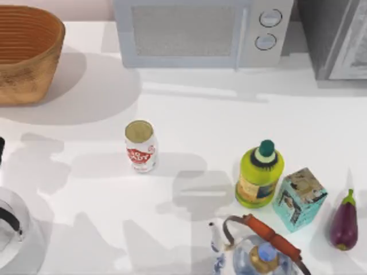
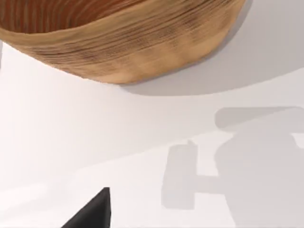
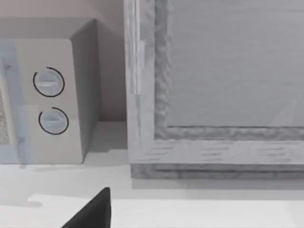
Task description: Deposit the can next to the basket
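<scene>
Can not picked up yet, both hands off at the edges

The can (image 1: 140,145) stood upright on the table (image 1: 189,114), roughly mid-table and a bit left of centre, long axis vertical, gold top facing up. The basket (image 1: 28,54) sat well apart from it in the far-left corner, cut off by the frame edge. My guess is the left arm was the nearer one: its wrist view looked at the basket's wall (image 2: 142,52), while the right wrist view looked at the microwave (image 3: 52,95) and a grey cabinet (image 3: 213,85) over on the right. Of the left hand (image 2: 92,211) and right hand (image 3: 92,209) I only got a dark finger tip each, so can't tell if they were wide or narrow. Neither was holding anything I could see.
</scene>
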You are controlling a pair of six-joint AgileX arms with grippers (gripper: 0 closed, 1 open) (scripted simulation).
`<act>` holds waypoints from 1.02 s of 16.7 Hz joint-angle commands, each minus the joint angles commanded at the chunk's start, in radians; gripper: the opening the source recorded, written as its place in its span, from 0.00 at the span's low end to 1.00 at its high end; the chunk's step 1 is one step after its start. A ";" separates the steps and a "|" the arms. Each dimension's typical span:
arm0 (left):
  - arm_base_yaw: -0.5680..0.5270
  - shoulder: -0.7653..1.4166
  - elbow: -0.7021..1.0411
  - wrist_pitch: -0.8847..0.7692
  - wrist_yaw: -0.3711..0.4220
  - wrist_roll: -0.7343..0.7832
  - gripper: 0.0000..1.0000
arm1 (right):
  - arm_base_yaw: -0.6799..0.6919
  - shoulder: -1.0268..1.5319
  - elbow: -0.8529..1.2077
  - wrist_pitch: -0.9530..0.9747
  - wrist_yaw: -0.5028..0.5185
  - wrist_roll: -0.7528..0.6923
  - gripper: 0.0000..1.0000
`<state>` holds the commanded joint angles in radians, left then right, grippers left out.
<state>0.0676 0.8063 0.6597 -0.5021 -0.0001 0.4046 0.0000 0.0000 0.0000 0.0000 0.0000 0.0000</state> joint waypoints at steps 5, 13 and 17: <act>0.040 0.458 0.375 -0.285 -0.001 0.227 1.00 | 0.000 0.000 0.000 0.000 0.000 0.000 1.00; 0.088 1.023 0.837 -0.635 0.000 0.508 1.00 | 0.000 0.000 0.000 0.000 0.000 0.000 1.00; 0.099 1.142 0.940 -0.713 0.001 0.570 1.00 | 0.000 0.000 0.000 0.000 0.000 0.000 1.00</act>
<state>0.1662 1.9487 1.5999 -1.2148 0.0005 0.9748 0.0000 0.0000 0.0000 0.0000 0.0000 0.0000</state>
